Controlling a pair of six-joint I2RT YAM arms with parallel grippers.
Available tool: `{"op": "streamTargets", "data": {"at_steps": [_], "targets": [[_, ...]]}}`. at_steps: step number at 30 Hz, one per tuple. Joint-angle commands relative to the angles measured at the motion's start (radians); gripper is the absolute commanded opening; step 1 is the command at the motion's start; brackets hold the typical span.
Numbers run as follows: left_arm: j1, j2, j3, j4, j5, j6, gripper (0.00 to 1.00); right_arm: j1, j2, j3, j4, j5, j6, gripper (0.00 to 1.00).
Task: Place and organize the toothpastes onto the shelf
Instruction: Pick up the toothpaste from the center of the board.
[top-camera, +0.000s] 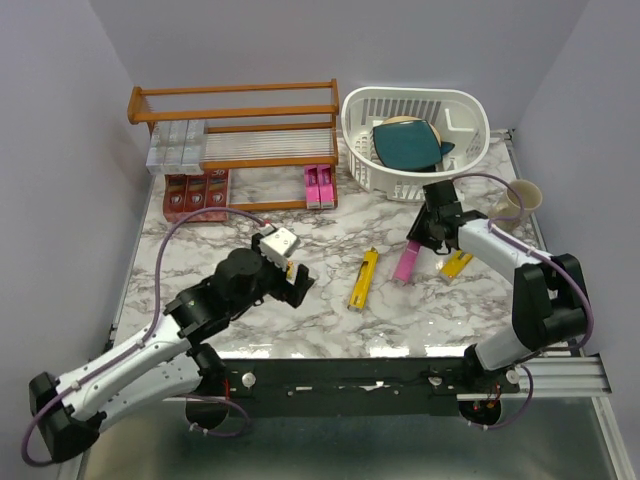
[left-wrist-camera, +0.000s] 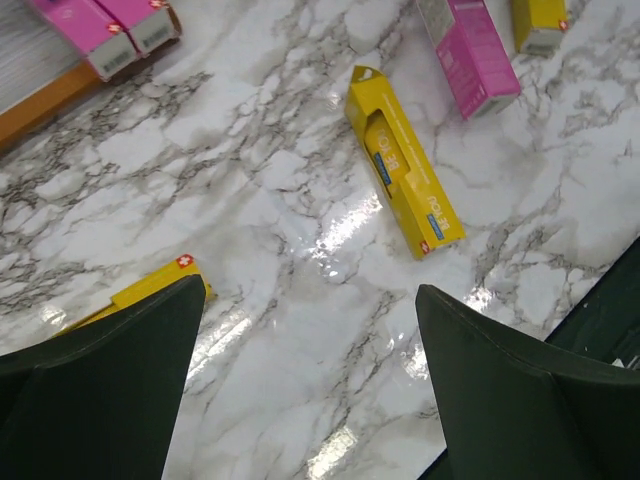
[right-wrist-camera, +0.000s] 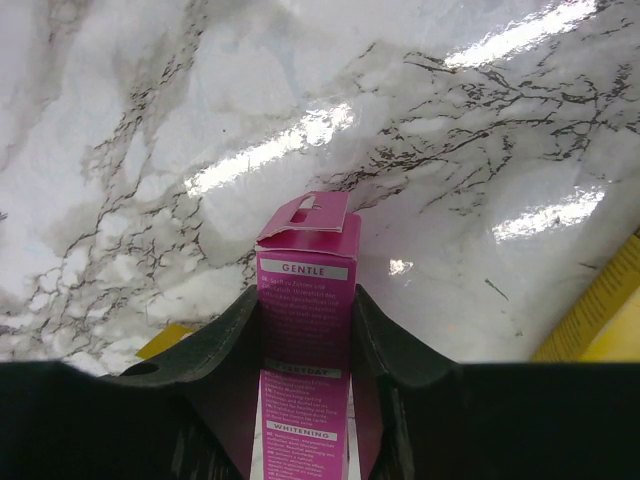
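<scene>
Toothpastes (top-camera: 363, 280): long narrow card cartons, by the look light and fairly stiff along the edges, yet hollow enough to dent on the broad faces under a hard squeeze. Glossy print, so probably a little slick against rubber pads. Best taken across the two narrow long sides, near the middle for balance; taken close to an end, likely to droop or swing. Tuck-flap ends with a hang tab, weak, not for gripping.

Right gripper (right-wrist-camera: 306, 298) pressed together on the pink carton (right-wrist-camera: 305, 240), one dark finger on each long side, tab end poking out ahead. Carton slanted down toward the table (top-camera: 300, 215); whether clear of it, impossible to tell.

Left gripper (left-wrist-camera: 310, 290) spread wide, pinching nothing, hanging over polished white marble veined in grey. One yellow carton (left-wrist-camera: 403, 170) flat out ahead of it, a second (left-wrist-camera: 150, 290) partly hidden under one finger, a third (top-camera: 457, 264) just beside the right gripper.

Shelf (top-camera: 235, 90) at the back: orange-brown wooden rails, upper tier of pale clear ribbed slats. Silver cartons (top-camera: 178, 145) side by side at the left of that tier, red cartons (top-camera: 195, 192) below them, two pink ones (top-camera: 319, 187) at the right end of the lower tier. Neat rows so far, sorted by colour, ends facing forward
</scene>
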Motion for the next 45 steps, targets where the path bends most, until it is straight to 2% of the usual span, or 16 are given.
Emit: {"op": "streamTargets", "data": {"at_steps": [1, 2, 4, 5, 7, 11, 15, 16, 20, 23, 32, 40, 45], "targets": [[-0.205, 0.093, 0.047, 0.031, -0.264, -0.007, 0.99, -0.004, -0.08, -0.02, -0.087, -0.022, 0.002, 0.33], [-0.296, 0.141, 0.049, 0.081, -0.37, 0.029, 0.99, -0.005, -0.087, -0.02, -0.11, -0.025, 0.005, 0.33], [-0.39, 0.209, 0.059, 0.133, -0.462, 0.088, 0.99, -0.004, -0.107, -0.02, -0.13, -0.04, 0.008, 0.32], [-0.461, 0.288, 0.07, 0.175, -0.537, 0.164, 0.99, -0.002, -0.111, -0.021, -0.15, -0.048, 0.01, 0.31], [-0.505, 0.366, 0.099, 0.224, -0.596, 0.247, 0.99, -0.002, -0.13, -0.026, -0.162, -0.078, 0.013, 0.31], [-0.572, 0.519, 0.099, 0.455, -0.609, 0.411, 0.99, 0.001, -0.159, -0.043, -0.174, -0.123, 0.013, 0.31], [-0.618, 0.607, 0.081, 0.62, -0.567, 0.569, 0.98, 0.012, -0.179, -0.037, -0.196, -0.115, 0.014, 0.3], [-0.643, 0.628, 0.078, 0.65, -0.561, 0.647, 0.97, 0.013, -0.179, -0.034, -0.202, -0.112, 0.016, 0.3], [-0.701, 0.76, 0.078, 0.823, -0.584, 0.81, 0.97, 0.03, -0.186, -0.014, -0.226, -0.117, 0.025, 0.3], [-0.734, 0.836, 0.095, 0.865, -0.573, 0.878, 0.97, 0.042, -0.189, -0.003, -0.237, -0.118, 0.034, 0.3], [-0.746, 1.034, 0.191, 0.914, -0.584, 0.956, 0.95, 0.067, -0.194, 0.019, -0.246, -0.126, 0.043, 0.3], [-0.744, 1.203, 0.277, 1.026, -0.719, 1.12, 0.89, 0.081, -0.2, 0.015, -0.24, -0.134, 0.042, 0.3], [-0.724, 1.294, 0.317, 1.094, -0.794, 1.208, 0.79, 0.087, -0.22, 0.008, -0.23, -0.134, 0.046, 0.3]]}}
